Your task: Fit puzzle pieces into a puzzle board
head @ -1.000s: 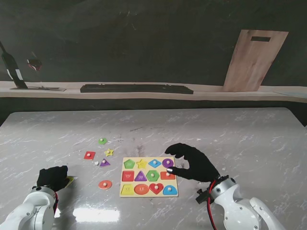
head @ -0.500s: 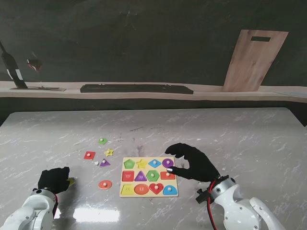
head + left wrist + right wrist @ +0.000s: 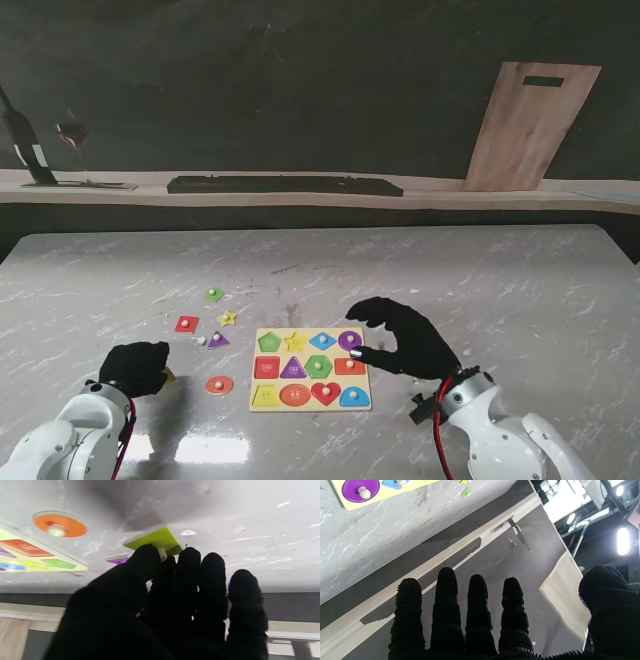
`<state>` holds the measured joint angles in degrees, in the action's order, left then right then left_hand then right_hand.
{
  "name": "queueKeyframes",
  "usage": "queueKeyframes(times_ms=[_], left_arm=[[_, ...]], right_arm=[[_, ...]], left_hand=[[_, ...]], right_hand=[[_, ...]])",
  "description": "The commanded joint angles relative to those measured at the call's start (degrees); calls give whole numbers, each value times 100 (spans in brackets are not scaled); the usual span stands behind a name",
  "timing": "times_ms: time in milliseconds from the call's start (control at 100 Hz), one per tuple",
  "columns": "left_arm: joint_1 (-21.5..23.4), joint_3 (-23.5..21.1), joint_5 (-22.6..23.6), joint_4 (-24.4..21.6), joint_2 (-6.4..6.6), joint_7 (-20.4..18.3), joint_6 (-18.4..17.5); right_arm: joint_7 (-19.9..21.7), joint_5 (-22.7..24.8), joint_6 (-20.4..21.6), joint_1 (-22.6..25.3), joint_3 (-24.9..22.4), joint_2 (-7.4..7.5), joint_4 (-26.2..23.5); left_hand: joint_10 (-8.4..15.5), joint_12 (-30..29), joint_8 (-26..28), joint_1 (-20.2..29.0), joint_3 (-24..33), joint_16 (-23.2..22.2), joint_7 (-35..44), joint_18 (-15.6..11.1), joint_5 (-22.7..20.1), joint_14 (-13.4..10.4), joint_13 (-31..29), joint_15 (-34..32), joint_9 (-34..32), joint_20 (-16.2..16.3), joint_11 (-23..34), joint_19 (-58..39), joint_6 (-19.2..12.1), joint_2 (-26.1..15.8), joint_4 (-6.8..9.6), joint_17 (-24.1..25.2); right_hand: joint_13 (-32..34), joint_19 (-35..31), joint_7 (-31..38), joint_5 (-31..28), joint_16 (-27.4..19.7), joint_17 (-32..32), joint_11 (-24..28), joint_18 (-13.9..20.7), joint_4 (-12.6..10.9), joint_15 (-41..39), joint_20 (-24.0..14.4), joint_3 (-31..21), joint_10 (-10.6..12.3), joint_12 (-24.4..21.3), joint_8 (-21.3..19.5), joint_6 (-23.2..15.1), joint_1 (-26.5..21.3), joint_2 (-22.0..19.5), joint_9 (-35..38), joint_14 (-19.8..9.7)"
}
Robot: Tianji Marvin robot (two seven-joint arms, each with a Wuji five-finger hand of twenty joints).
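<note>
The yellow puzzle board (image 3: 310, 404) lies near me at the table's middle, about half its slots filled with coloured shapes. My left hand (image 3: 136, 366) hovers left of it, shut on the peg of a yellow-green square piece (image 3: 155, 540), lifted off the table; a sliver of the piece (image 3: 169, 376) shows beside the fingers. An orange round piece (image 3: 219, 385) lies between that hand and the board. My right hand (image 3: 405, 338) is open above the board's right edge, holding nothing, its fingers (image 3: 477, 610) spread in the right wrist view. Loose red (image 3: 187, 324), purple (image 3: 218, 340), yellow star (image 3: 228, 318) and green (image 3: 214, 294) pieces lie farther away.
A wooden board (image 3: 530, 125) leans against the dark back wall on the right. A long black bar (image 3: 285, 185) lies on the shelf behind the table. A small white knob (image 3: 201, 341) sits by the purple triangle.
My left hand has moved right and a little away from me, toward the orange piece and the board, carrying the yellow-green piece. The right hand has barely moved.
</note>
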<state>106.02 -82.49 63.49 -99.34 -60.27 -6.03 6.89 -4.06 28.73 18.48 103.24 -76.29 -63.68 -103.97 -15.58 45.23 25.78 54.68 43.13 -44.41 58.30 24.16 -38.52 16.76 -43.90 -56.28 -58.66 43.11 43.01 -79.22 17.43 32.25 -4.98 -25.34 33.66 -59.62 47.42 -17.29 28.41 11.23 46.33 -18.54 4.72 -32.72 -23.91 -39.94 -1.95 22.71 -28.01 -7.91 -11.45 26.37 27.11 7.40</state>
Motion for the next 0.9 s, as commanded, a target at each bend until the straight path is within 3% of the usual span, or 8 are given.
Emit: queueKeyframes(times_ms=[0,310,890], left_arm=[[-88,115,-43,-174,3,-64,-95],[-574,799,-283,-373,51,-542,-173],[-1262,1824,-406,-239,123,-666,-856]], right_arm=[[-47,58,66,66,-5,-33,-22],[-105,86,283,141,-80,-37,-35],[-89,-370,595,319,-349,-76,-79]], left_hand=[[-143,72,112,15,246,-77,261,408,-100,100,-180,-197,-122,139,107,-217,28,97,-105,-22],[-95,131,184,-4,253,-80,242,370,-16,100,-101,-164,-47,132,96,-204,-19,38,-106,-1],[28,219,219,-142,406,-100,325,221,27,-36,-73,-146,-20,112,91,-211,-170,47,-115,21]], right_hand=[[46,-95,54,-38,21,-55,65,-7,-177,-50,-83,98,111,53,-74,-102,-123,-79,130,-165],[16,-61,21,1,11,-101,47,-21,-177,-22,-67,94,118,45,-65,-119,-79,-88,118,-163],[12,-47,-9,-11,16,-110,27,-19,-176,-12,-65,88,115,37,-58,-112,-78,-108,117,-175]])
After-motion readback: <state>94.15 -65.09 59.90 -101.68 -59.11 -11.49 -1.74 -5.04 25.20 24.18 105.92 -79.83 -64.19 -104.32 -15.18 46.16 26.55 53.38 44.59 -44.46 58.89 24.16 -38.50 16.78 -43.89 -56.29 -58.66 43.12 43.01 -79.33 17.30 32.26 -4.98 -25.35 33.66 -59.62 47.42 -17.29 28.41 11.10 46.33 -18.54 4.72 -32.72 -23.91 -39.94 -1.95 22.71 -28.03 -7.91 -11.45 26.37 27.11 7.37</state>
